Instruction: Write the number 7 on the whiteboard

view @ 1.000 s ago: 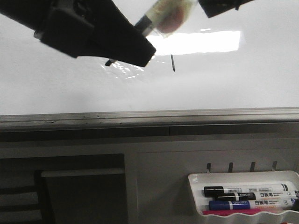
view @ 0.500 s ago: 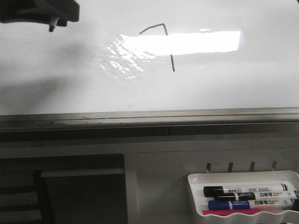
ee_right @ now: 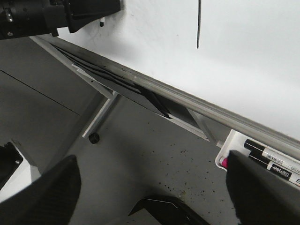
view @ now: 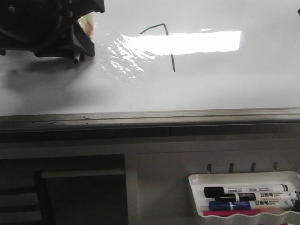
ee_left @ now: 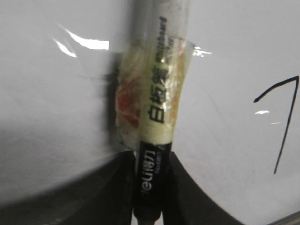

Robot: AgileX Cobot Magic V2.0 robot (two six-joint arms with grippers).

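The number 7 (view: 165, 28) is drawn in thin black on the whiteboard (view: 225, 89), over the left part of a bright light reflection. My left gripper (view: 75, 47) hangs in front of the board's upper left, well left of the 7, shut on a taped black-and-white marker pen (view: 88, 21). In the left wrist view the pen (ee_left: 157, 108) is clamped between the fingers of the left gripper (ee_left: 150, 187), with the 7 (ee_left: 286, 126) off to one side. My right gripper (ee_right: 154, 192) is open and empty, low and away from the board. Its view catches the 7's stem (ee_right: 198, 23).
A grey metal edge (view: 150, 117) runs along the board's bottom. A small white wavy-rimmed tray (view: 197, 180) with several markers (view: 248, 191) hangs at the lower right, also in the right wrist view (ee_right: 224, 157). Grey floor lies below the board frame.
A second ago the left gripper and pen covered the top of the 7. It swung away to the far upper left, then came slightly down and right. The whole 7 now shows.
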